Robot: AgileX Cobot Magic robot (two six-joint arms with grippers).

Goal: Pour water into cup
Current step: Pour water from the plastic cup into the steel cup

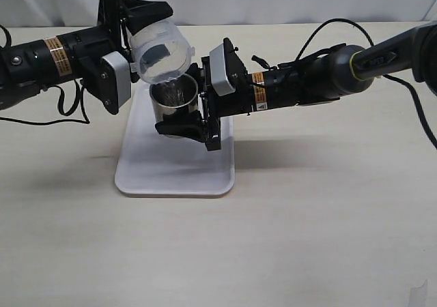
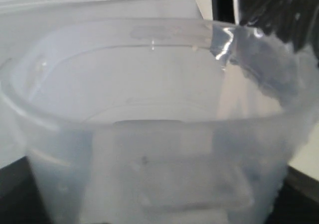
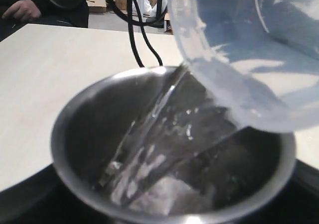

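left arm reaches in level from the left, wrist rolled, with the left gripper (image 1: 138, 46) clamped on the translucent beaker (image 1: 164, 50), tipped lip-down above the cup (image 1: 175, 97). right arm stretches in low from the right, the right gripper (image 1: 196, 102) closed around the steel cup, upright over the white tray (image 1: 174, 177). water (image 3: 164, 129) streams from the beaker's lip into the cup.

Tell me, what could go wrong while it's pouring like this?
The water streams in close to the rim of the cup, so a little more tilt of the beaker might send it over onto the tray. The beaker's lip also hangs just above that rim; if either the left gripper or the right gripper drifts, they could knock and splash.
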